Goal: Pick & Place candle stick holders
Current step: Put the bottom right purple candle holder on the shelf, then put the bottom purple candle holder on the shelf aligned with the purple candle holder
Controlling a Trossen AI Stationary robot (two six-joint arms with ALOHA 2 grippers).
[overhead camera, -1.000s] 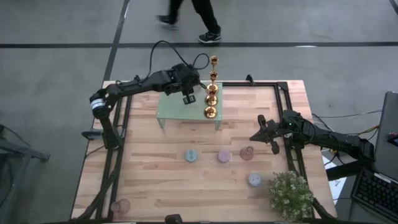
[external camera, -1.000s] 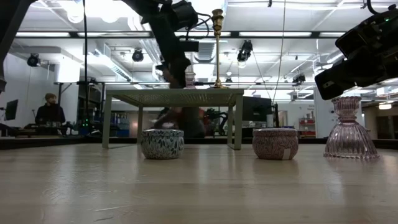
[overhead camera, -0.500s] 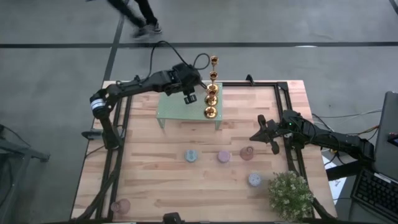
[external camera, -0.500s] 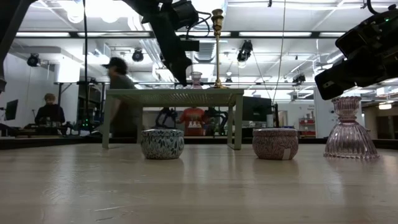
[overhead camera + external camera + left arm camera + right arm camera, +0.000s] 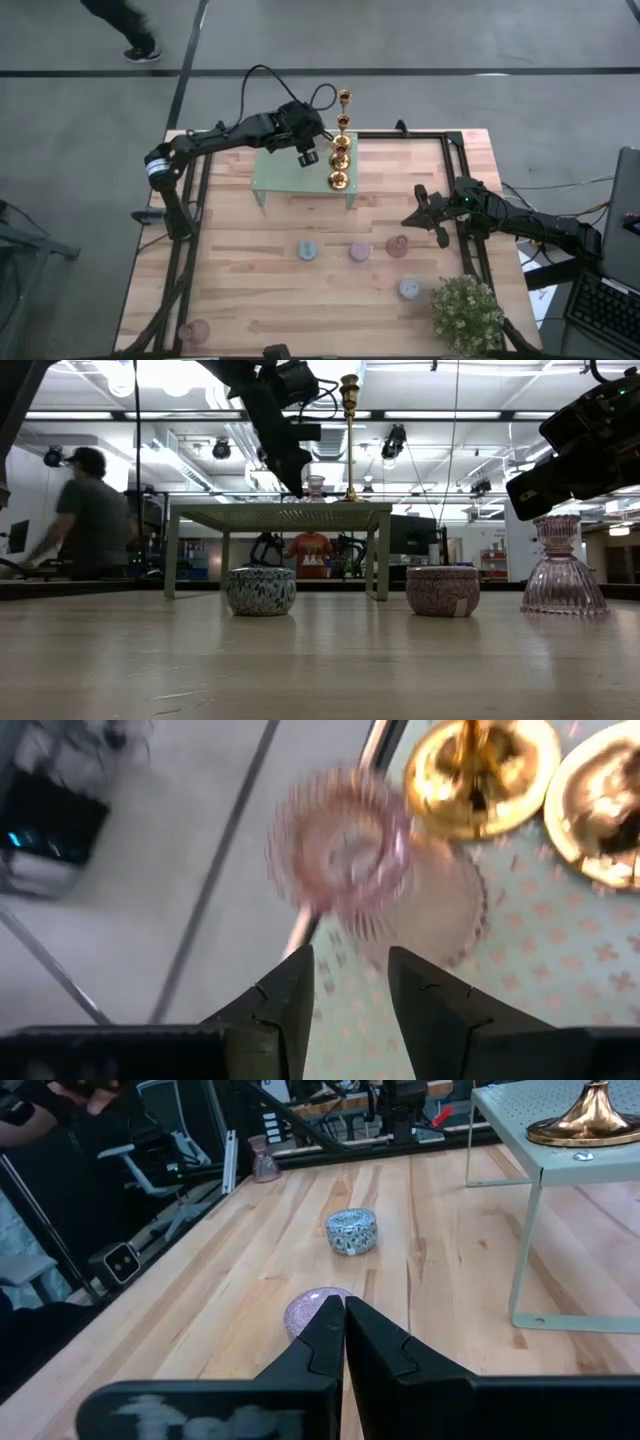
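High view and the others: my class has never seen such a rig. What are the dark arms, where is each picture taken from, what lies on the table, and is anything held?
Two robot arms work at a wooden table. One camera looks down from above, one looks level across the tabletop, and one rides on each wrist. The left gripper hangs open over a mint-green rack, by a pink glass holder that stands there near gold candlesticks. Squat round holders sit on the table. The right gripper is shut, and nothing is held.

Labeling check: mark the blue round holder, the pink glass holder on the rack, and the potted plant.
blue round holder (image 5: 260,591), low view, side wall.
pink glass holder (image 5: 345,860), left wrist view, ribbed top.
potted plant (image 5: 466,311), high view, foliage.
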